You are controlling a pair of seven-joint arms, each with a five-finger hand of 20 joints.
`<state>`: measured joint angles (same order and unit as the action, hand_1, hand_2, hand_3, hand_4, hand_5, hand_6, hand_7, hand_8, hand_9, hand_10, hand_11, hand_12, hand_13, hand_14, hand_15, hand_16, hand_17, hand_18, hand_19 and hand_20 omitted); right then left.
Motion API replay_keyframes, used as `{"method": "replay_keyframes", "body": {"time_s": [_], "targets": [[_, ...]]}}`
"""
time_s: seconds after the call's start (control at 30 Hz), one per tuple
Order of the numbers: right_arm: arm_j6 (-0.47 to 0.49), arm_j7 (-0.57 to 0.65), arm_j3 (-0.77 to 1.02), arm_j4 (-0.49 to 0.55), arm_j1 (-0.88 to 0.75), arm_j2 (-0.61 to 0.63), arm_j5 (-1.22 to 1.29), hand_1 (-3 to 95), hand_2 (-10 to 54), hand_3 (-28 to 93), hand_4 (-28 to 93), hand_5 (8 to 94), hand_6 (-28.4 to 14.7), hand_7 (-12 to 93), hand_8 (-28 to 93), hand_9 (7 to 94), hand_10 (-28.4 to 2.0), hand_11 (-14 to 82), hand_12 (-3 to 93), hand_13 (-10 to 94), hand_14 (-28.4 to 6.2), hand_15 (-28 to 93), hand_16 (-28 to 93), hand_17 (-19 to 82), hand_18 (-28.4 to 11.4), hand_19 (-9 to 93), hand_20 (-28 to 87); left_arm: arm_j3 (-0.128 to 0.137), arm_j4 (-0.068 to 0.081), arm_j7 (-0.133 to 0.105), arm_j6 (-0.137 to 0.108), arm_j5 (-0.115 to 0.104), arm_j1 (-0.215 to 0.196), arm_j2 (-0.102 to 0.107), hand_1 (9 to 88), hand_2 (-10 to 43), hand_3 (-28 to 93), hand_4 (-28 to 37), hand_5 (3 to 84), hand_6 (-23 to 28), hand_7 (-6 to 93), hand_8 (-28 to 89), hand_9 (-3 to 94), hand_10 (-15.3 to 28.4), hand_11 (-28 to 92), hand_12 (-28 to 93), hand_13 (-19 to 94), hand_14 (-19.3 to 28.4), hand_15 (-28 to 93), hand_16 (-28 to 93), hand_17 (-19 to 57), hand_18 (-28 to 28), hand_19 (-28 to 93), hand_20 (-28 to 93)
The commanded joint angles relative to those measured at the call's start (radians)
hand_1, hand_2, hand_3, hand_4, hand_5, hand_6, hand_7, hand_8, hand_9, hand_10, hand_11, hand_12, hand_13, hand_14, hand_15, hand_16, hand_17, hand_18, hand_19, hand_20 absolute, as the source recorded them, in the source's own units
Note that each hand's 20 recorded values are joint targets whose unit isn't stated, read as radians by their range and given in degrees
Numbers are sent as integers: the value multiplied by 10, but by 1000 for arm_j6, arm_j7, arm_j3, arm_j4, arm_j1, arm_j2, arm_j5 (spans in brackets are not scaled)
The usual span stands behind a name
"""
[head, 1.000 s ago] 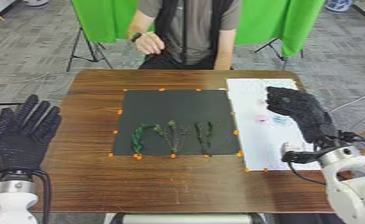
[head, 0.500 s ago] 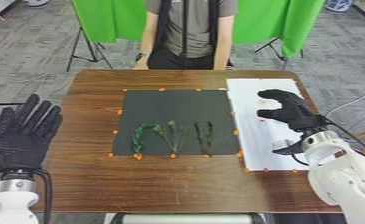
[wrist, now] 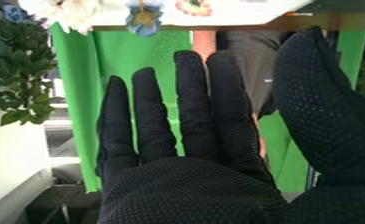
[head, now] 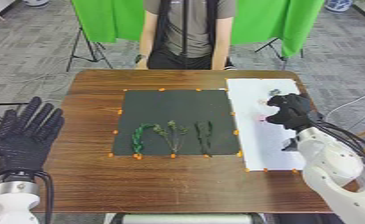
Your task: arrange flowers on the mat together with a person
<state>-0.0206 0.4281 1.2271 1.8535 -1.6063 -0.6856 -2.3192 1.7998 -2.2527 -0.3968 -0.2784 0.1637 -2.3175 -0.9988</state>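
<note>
- Head view: a dark rectangular mat (head: 152, 107) lies on the brown wooden surface (head: 187, 185), with small orange markers (head: 162, 89) along its edges.
- Three pieces of greenery rest on the near part of the mat, side by side and apart: a curved green stem (head: 138, 139) on the left, a branching sprig (head: 173, 137) in the middle, a narrow dark stem (head: 204, 137) on the right.
- A white sheet (head: 267, 150) lies to the right of the mat.
- The right robot hand (head: 289, 112) is over the white sheet; contact with it cannot be told.
- Right wrist view: the right robot hand (wrist: 192, 185) is released, its fingers straight, the thumb spread apart, nothing grasped.
- Past its fingertips appear a pale flower (wrist: 72, 12), a blue flower (wrist: 144, 22) and a red-and-cream flower (wrist: 194, 7), the last on the white sheet.
- The left robot hand (head: 23, 142), at the left side of the surface, is likewise released, fingers extended and empty.
- Green curtains (head: 112, 30) hang behind the surface.
</note>
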Motion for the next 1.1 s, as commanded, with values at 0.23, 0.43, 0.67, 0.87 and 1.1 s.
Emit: {"method": "replay_keyframes", "body": {"time_s": [0.23, 0.43, 0.67, 0.87, 1.1], "targets": [[42, -34, -143, -90, 122, -1, 22, 406, -95, 798, -282, 483, 38, 259, -152, 525, -65, 157, 180, 343, -99, 197, 234, 102, -149, 445, 115, -18, 10, 17, -4, 7, -4, -6, 235, 147, 755, -283, 417, 78, 104, -89, 339, 149, 174, 67, 242, 151, 273, -76, -42, 108, 300, 84], [-12, -12, -227, -118, 157, 0, 0, 435, -95, 776, -283, 534, 51, 271, -166, 577, -58, 163, 170, 374, -86, 207, 230, 117, -143, 442, 108, -13, 10, 16, -22, 7, -3, -8, 236, 148, 755, -283, 418, 78, 103, -89, 340, 149, 174, 66, 235, 149, 273, -78, -45, 109, 305, 86], [-19, -12, -238, -145, 158, -2, 2, 561, -95, 660, -282, 629, 74, 473, -68, 776, -23, 76, 360, 481, -56, 273, 272, 138, -137, 405, 101, -7, 7, 19, -32, -1, -6, -10, 237, 152, 752, -283, 419, 78, 102, -90, 339, 149, 173, 65, 226, 149, 273, -74, -52, 113, 311, 89], [-74, -23, -228, -108, 159, 11, -3, 570, -95, 659, -283, 659, 77, 525, -31, 815, -25, 93, 407, 523, -42, 310, 295, 136, -139, 392, 97, -9, 11, 20, -30, -4, 0, -10, 237, 155, 752, -283, 419, 79, 103, -90, 338, 149, 175, 66, 225, 150, 276, -73, -55, 116, 317, 90], [-184, -114, -313, -43, 299, -34, -20, 559, -95, 676, -283, 657, 78, 526, -10, 817, -25, 88, 418, 522, -40, 306, 300, 127, -142, 378, 91, -8, 12, 16, -37, -4, -3, -10, 236, 155, 753, -283, 417, 79, 100, -90, 336, 149, 173, 65, 224, 151, 281, -75, -56, 117, 319, 90]]}}
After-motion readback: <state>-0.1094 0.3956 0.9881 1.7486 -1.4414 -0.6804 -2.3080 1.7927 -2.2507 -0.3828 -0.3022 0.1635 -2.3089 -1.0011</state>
